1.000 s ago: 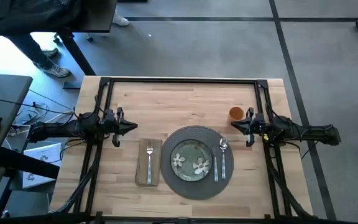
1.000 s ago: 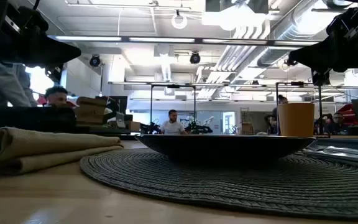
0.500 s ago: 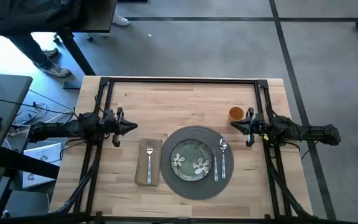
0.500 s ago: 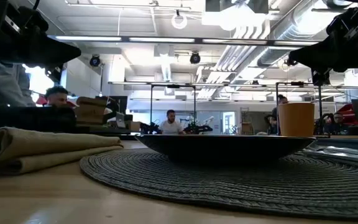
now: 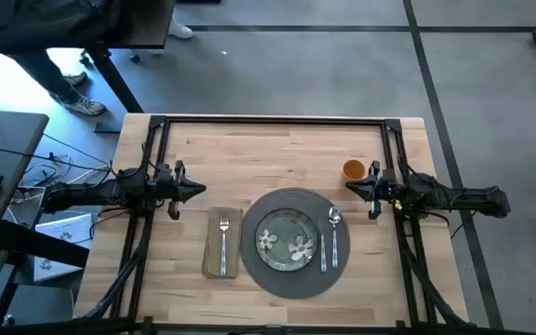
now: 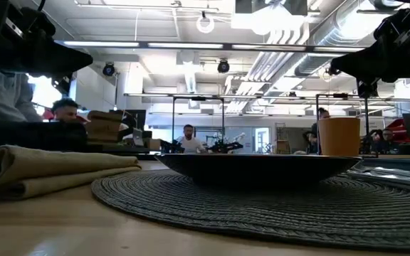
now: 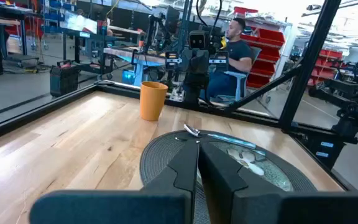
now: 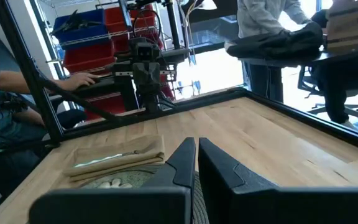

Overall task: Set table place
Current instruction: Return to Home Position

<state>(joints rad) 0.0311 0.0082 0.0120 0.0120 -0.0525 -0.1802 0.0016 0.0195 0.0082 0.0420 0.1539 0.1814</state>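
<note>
step in hand, by judgement: the return to home, since the place looks fully laid and both arms sit at the sides of the light-wood plank table.

the left gripper hovers over the table's left part w/ fingers together, holding nothing. the right gripper hangs over the right part, just beside the small orange cup, fingers also together & empty.

the next move prob. needs no grasp. the arms only have to settle w/o the right one nudging the cup.

containers: the green plate with white flowers sits mid on the round dark-grey woven placemat, nothing on it. the cup shows nothing inside from above.

the silver fork lies on the tan cloth napkin, just left of the mat. the silver knife & silver spoon lie on the mat, right of the plate.
</note>
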